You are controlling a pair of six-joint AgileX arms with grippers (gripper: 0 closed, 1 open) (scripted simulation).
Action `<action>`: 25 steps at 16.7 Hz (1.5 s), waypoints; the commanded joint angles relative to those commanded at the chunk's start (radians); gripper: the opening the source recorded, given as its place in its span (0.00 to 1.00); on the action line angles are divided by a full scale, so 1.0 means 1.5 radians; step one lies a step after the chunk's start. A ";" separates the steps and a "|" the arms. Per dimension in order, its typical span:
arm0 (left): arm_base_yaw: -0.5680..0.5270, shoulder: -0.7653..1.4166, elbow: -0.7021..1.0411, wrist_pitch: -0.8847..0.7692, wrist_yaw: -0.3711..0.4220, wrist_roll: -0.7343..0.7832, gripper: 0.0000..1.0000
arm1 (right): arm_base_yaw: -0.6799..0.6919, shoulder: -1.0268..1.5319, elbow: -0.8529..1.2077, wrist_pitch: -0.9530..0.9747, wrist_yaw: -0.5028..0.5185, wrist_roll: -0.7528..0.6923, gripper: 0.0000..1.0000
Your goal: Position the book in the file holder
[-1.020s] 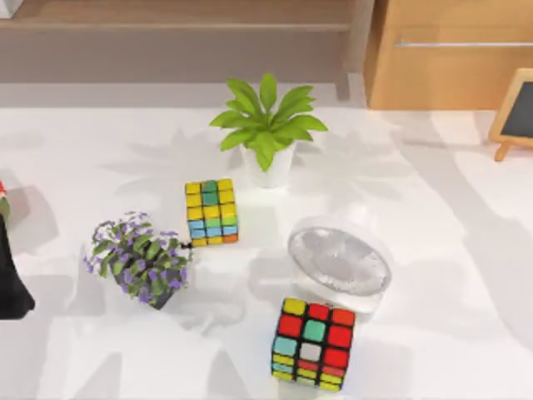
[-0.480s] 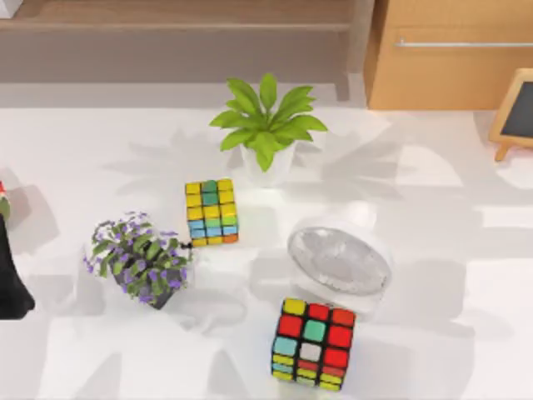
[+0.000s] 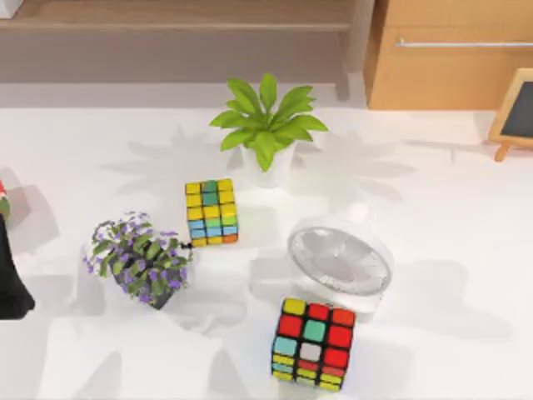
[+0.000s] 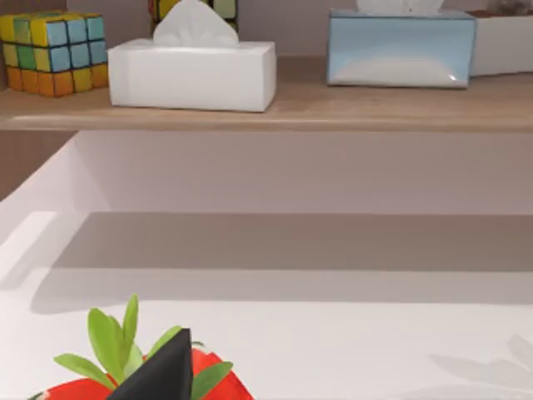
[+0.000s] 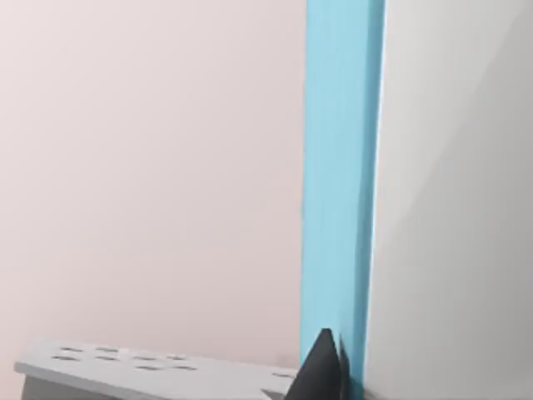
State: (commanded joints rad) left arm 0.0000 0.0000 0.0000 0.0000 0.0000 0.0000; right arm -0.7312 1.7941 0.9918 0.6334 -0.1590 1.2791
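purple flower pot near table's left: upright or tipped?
Upright. The purple flower plant stands on its dark pot, foliage spreading toward the table's left.

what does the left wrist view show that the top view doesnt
Left wrist view: a wooden shelf carrying a white tissue box, a blue tissue box and a pastel cube, plus a red object with green leaves close to the camera.

Top view: two potted plants, green and purple-flowered, a small fan, two puzzle cubes and a chalkboard.

Both: the white table.
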 joint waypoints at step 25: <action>0.000 0.000 0.000 0.000 0.000 0.000 1.00 | 0.164 0.119 0.014 0.025 -0.179 0.120 0.00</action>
State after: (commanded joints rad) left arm 0.0000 0.0000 0.0000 0.0000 0.0000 0.0000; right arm -0.4853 1.9720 1.0124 0.6715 -0.4274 1.4587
